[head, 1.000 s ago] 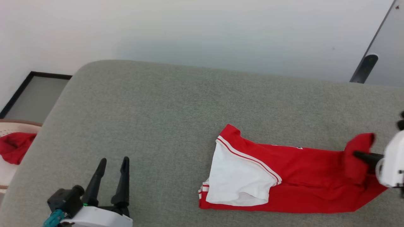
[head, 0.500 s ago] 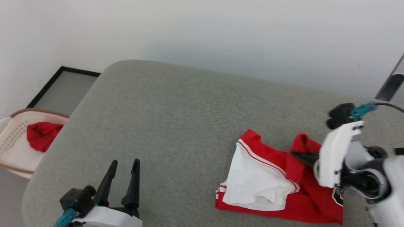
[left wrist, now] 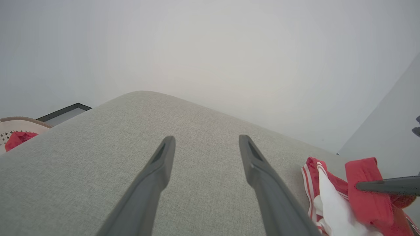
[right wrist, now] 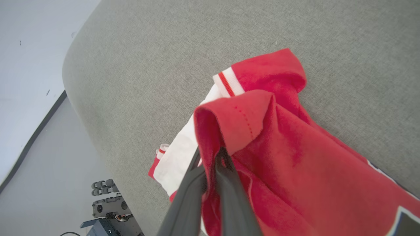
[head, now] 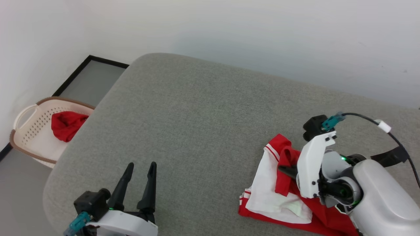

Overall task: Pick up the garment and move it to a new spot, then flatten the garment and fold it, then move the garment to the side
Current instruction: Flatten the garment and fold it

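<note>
The garment [head: 272, 193], a red jersey with a white sleeve and red-white stripe trim, lies bunched at the right front of the grey cushion [head: 197, 114]. My right gripper [head: 284, 170] is shut on a red edge of it, which is lifted and doubled back over the white sleeve. The right wrist view shows that gripper [right wrist: 213, 157] pinching the red fold of the garment [right wrist: 295, 157], with a black white-outlined print at the lower right corner. My left gripper [head: 141, 165] stands open over bare cushion at the lower left, well apart from the garment [left wrist: 331, 203], and its fingers [left wrist: 206, 139] hold nothing.
A cream laundry basket [head: 28, 139] with a plain red cloth [head: 65, 124] sits on the floor past the cushion's left edge. A black-framed panel [head: 85, 78] lies beside it. A pale wall runs behind the cushion. Dark equipment [right wrist: 108, 203] stands on the floor.
The camera has turned, shifting the whole picture. My right gripper has carried the red edge leftward across the garment toward the white sleeve, doubling the cloth over. The left gripper stays open.
</note>
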Controlling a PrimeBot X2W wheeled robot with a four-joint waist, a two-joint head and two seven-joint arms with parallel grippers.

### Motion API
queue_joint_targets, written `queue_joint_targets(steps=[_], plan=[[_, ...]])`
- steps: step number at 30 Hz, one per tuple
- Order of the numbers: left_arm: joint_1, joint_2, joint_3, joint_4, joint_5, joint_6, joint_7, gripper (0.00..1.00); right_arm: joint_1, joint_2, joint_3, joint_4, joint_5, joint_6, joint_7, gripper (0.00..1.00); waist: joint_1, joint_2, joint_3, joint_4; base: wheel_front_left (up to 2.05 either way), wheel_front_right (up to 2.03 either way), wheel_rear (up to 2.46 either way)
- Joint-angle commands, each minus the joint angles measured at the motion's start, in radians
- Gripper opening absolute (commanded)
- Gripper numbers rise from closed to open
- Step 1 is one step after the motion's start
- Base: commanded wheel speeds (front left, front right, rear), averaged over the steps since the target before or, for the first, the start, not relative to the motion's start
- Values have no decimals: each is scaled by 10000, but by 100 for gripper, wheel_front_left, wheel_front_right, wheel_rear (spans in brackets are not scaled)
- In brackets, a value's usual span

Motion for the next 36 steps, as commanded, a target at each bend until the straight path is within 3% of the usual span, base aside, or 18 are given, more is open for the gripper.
queue_joint_targets(steps=[1, 3, 5, 7, 8, 10, 11, 17, 24, 36], plan=[[-102, -42, 0, 33, -58, -26, 5, 100, -168, 43, 185, 158, -128, -8, -150, 0, 0, -1, 20, 53, 0, 0, 0], [-111, -48, -13, 56, -54, -26, 5, 100, -331, 82, 441, 514, -238, -8, -353, 0, 0, -1, 30, 71, 0, 0, 0], [-130, -59, -11, 72, -71, -26, 6, 100, -502, 98, 795, 793, -410, -8, -549, 28, 0, -1, 33, 80, 0, 0, 0], [-132, -49, -11, 86, -84, -26, 5, 100, -690, 101, 1227, 981, -565, -8, -706, 47, 0, -1, 31, 75, 0, 0, 0], [-132, -43, -13, 96, -93, -26, 5, 100, -789, 59, 1480, 1039, -630, -8, -765, 74, 0, -1, 27, 73, 0, 0, 0], [-128, -29, 1, 107, -123, -26, 6, 100, -944, 29, 1928, 1113, -604, -8, -898, 95, 0, -1, 12, 60, 0, 0, 0], [-123, -22, 10, 118, -129, -26, 6, 100, -1052, -9, 2162, 1113, -631, -8, -957, 100, 0, -1, 1, 53, 0, 0, 0], [-40, 37, 51, 142, -178, -26, 5, 100, -1443, -170, 3298, 757, -193, -8, -1220, 100, 0, -1, -89, -68, 0, 0, 0], [229, 169, 276, 17, -87, -26, 5, 100, -1647, -716, 3904, -259, 287, -8, -2045, 100, 0, -1, -269, -546, 0, 0, 0], [666, 337, 682, -388, 92, -26, 7, 100, -728, -2451, 2864, -2014, -68, -8, -5499, 100, 0, -1, -385, -1938, 0, 0, 0]])
